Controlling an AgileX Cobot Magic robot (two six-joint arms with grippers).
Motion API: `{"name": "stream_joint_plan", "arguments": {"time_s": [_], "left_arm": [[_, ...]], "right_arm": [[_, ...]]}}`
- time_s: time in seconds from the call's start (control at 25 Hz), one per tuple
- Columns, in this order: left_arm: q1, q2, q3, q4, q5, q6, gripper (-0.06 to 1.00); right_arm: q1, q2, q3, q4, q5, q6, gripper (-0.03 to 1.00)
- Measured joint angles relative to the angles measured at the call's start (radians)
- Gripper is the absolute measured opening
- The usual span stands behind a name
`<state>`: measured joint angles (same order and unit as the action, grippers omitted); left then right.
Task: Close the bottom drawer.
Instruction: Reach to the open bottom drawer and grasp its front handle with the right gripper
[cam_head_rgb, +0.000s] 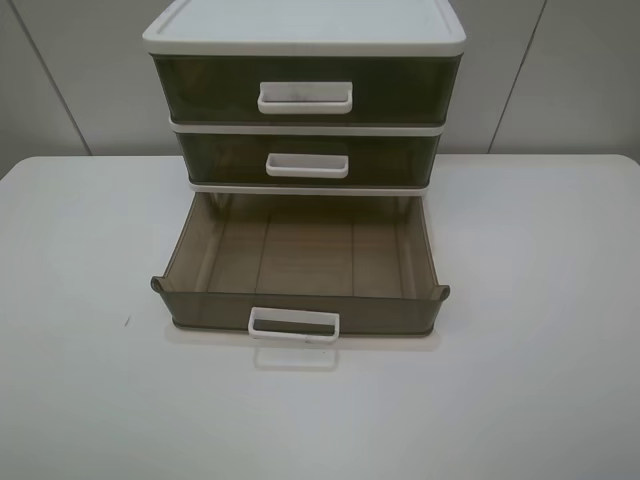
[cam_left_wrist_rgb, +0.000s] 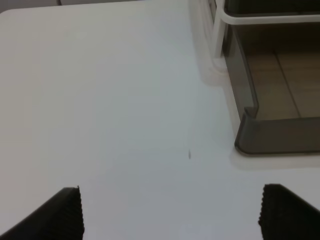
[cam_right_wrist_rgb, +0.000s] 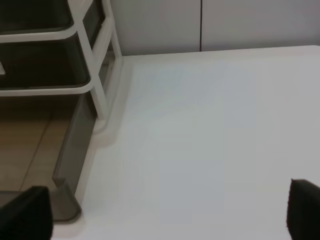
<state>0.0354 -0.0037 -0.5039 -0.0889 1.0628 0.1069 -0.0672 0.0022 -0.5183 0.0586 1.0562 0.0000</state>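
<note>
Gaping: bottom drawer (cam_head_rgb: 385, 312) | left gripper (cam_left_wrist_rgb: 172, 214), right gripper (cam_right_wrist_rgb: 165, 214): fingertips only, spread

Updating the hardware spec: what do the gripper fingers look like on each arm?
Left gripper: matte black fingers with fine ribbed inner edges. Right gripper: black fingers too, too blurred to show texture. No cables, markings or arm links visible; the high view shows neither arm.

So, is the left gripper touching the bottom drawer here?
Apart. In the left wrist view, bare table shows between the left gripper and the front corner of the bottom drawer.
</note>
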Motion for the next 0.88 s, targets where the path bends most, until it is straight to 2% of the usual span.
{"name": "stream_joint_plan", "arguments": {"time_s": [0.16, 0.28, 0.44, 0.52, 0.68, 0.88], "left_arm": [[0.0, 0.0, 0.0, 0.0, 0.0, 0.0, 0.72], [0.0, 0.0, 0.0, 0.0, 0.0, 0.0, 0.72], [0.0, 0.0, 0.0, 0.0, 0.0, 0.0, 0.72], [0.0, 0.0, 0.0, 0.0, 0.0, 0.0, 0.72], [0.0, 0.0, 0.0, 0.0, 0.0, 0.0, 0.72], [0.0, 0.0, 0.0, 0.0, 0.0, 0.0, 0.72]], "right_arm": [[0.004, 0.109, -0.048, 0.012, 0.001, 0.0, 0.82], [0.004, 0.243, -0.191, 0.018, -0.002, 0.0, 0.82], [0.004, 0.407, -0.381, 0.022, -0.058, 0.0, 0.82], [0.004, 0.457, -0.413, 0.048, -0.11, 0.0, 0.82], [0.004, 0.526, -0.389, 0.132, -0.233, 0.0, 0.82], [0.004, 0.624, -0.243, 0.214, -0.36, 0.0, 0.82]]}}
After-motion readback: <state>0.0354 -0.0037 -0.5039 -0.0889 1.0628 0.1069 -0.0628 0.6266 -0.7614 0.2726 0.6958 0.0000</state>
